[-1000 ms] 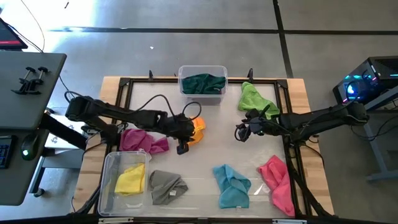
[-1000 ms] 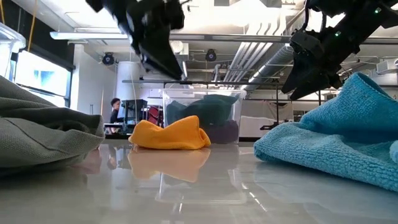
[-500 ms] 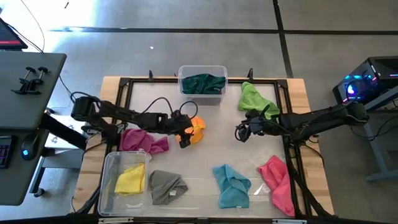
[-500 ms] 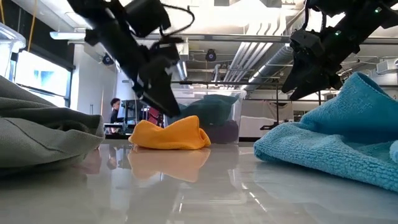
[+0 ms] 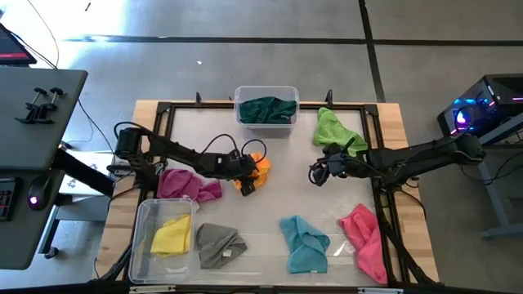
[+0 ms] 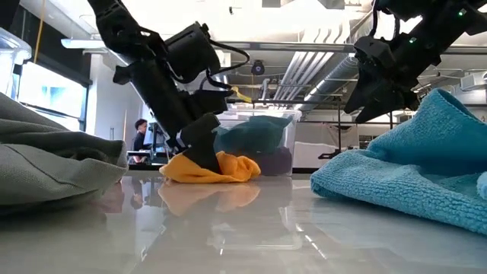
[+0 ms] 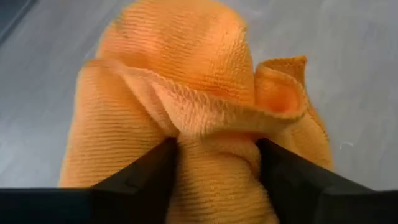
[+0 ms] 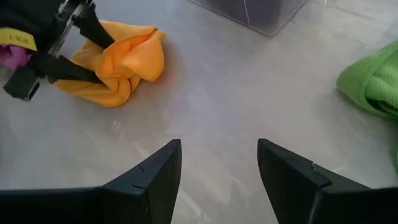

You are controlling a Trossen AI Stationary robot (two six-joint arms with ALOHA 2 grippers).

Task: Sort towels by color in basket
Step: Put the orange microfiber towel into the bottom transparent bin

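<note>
On the pale glossy bench [image 5: 278,196], near its middle and a little toward the left arm: one small orange terry towel [image 5: 257,169], bunched into a soft ridged lump with a fold pinched up. Closing around that fold, the left tool [image 5: 246,181], a dark finger pressed in on either side, down at bench level.

Counted across the bench top, nine towels in view, one of each colour. Beside the orange one, a crumpled magenta cloth [image 5: 187,184]. Nearer the front edge, a folded yellow cloth [image 5: 172,235] lying inside a clear plastic bin [image 5: 144,214]; just beside that, a rumpled grey cloth [image 5: 219,244]. Farther along the front, a cyan terry cloth [image 5: 304,242] and a pink cloth [image 5: 364,238] draped at the bench's right side. At the back, a dark green cloth [image 5: 266,109] heaped over a purple one in a second clear plastic tub [image 5: 266,91], and a lime green cloth [image 5: 335,131] lying just beside it on the bench. Two clear containers in all.

Well apart from the orange towel, toward the lime cloth, the right tool [image 5: 319,173], raised off the bench with fingers spread and nothing between them.

Beyond the bench in the level view, a person [image 6: 141,135] far off in the room.
</note>
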